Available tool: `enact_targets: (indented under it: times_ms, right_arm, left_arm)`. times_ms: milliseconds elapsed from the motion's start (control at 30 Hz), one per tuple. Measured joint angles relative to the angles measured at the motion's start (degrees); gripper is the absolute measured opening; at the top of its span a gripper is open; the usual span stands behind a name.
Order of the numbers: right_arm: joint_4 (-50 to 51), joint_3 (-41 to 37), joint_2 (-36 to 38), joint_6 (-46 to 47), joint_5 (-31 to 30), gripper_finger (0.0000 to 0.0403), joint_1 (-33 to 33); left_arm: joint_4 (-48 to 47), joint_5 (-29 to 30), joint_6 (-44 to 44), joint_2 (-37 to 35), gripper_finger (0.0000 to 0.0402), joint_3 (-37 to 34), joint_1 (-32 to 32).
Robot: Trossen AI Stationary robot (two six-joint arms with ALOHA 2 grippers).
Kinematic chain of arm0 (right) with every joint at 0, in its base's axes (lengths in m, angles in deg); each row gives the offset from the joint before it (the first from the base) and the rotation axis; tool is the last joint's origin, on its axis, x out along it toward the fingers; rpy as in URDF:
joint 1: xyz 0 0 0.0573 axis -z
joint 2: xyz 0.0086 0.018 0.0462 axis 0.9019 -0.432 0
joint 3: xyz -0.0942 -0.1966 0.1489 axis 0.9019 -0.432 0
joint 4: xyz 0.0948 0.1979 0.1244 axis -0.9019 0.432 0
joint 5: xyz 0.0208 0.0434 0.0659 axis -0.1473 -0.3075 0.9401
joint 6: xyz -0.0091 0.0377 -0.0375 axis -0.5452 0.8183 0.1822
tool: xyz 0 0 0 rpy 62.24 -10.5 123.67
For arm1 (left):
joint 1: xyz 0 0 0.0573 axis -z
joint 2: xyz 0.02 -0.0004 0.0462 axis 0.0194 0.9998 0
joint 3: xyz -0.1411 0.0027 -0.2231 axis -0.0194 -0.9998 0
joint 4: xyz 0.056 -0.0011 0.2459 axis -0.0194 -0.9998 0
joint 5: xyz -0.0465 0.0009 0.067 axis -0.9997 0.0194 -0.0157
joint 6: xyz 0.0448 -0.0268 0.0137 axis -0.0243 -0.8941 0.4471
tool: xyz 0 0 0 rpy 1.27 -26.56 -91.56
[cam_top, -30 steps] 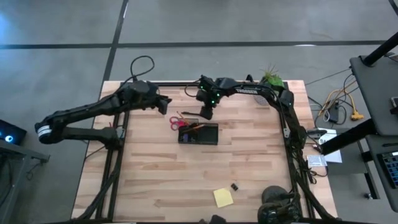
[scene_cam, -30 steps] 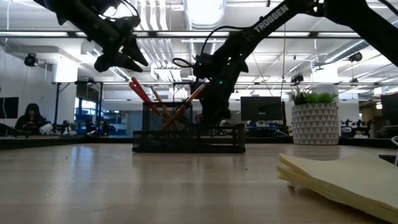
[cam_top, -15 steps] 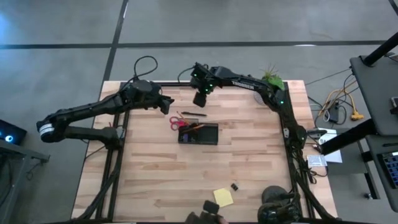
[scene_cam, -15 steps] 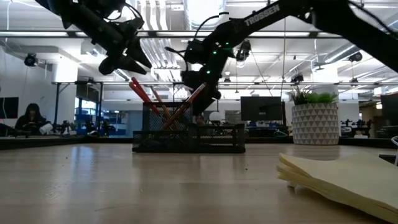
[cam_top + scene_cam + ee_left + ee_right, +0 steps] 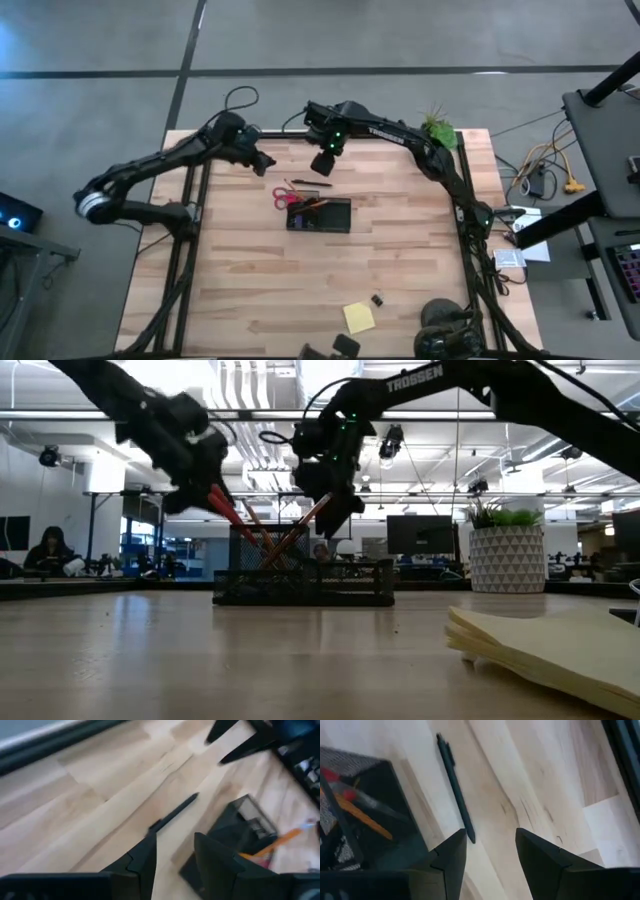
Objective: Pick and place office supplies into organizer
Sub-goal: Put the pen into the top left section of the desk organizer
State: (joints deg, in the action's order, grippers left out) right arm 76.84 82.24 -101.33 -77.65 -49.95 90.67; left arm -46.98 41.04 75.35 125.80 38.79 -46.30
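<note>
Pale butcher-block planks make up the table (image 5: 250,290), set on a grey concrete floor. Two dark arms reach over its far half. One right gripper (image 5: 322,165) hangs above the far middle of the table, its wrist bent down, fingers (image 5: 447,857) parted with nothing between them. One left gripper (image 5: 266,163) hovers to its left at about the same depth, the arm stretched in from the left edge; its fingers (image 5: 142,860) also stand apart and empty. Between the two grippers, on the bare wood, lies one slim dark pen (image 5: 304,183), just beyond the organizer (image 5: 320,216). That single organizer is a black wire-mesh rectangular box sitting near the table's middle. From it lean one pair of red-handled scissors (image 5: 284,197), the handles poking out past its left end, and two orange pencils. Well apart, toward the near right of the table, lies one square yellow sticky-note pad (image 5: 359,317), with one tiny black binder clip (image 5: 377,299) just beside it. One green plant in a white patterned pot (image 5: 507,558) stands at the far right corner.
</note>
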Motion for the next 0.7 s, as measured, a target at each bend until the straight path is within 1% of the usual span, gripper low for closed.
enact_targets:
  times_ms: [100,233,300,333,367,433,500,533,600,700]
  right_arm:
    - [-0.2,0.22,0.61,2.15,-0.21,0.0165,-0.09]
    - [-0.04,0.46,2.26,5.1,-0.06,0.0166,-0.13]
    - [0.47,0.46,2.35,6.17,0.05,0.0165,-0.16]
    - [0.59,0.43,2.29,6.83,0.07,0.0164,-0.15]
    - [0.8,0.37,2.18,7.59,0.07,0.0164,-0.15]
    - [0.99,0.35,2.16,8.83,0.17,0.0164,-0.15]
    - [1.18,0.37,2.2,9.75,0.31,0.0164,-0.15]
    - [1.4,0.37,2.2,10.35,0.31,0.0163,-0.15]
    - [1.95,0.37,2.18,11.42,0.32,0.0162,-0.15]
    - [2.02,0.37,2.18,12.28,0.42,0.0162,-0.15]
  left_arm:
    - [1.28,-1.92,1.56,5.85,0.0094,0.0,-1.63]
    - [3.29,-6.36,2.87,13.4,0.0039,0.48,-1.62]
    - [4.73,-7.31,8.18,15.63,0.0013,0.52,-0.58]
    - [5.86,-7.19,12.86,16.29,0.0007,0.52,0.19]
    - [6.15,-6.43,17.94,16.56,0.0007,0.5,0.95]
    - [6.1,-1.47,25.74,16.77,0.0017,0.46,2.37]
    - [6.18,3.95,29.53,17.0,0.0031,0.46,2.84]
    - [6.63,4.8,31.07,17.0,0.0038,0.42,2.82]
    - [8.24,4.47,32.54,17.03,0.0051,0.37,2.78]
    - [10.18,0.94,32.97,17.65,0.0069,0.35,2.89]
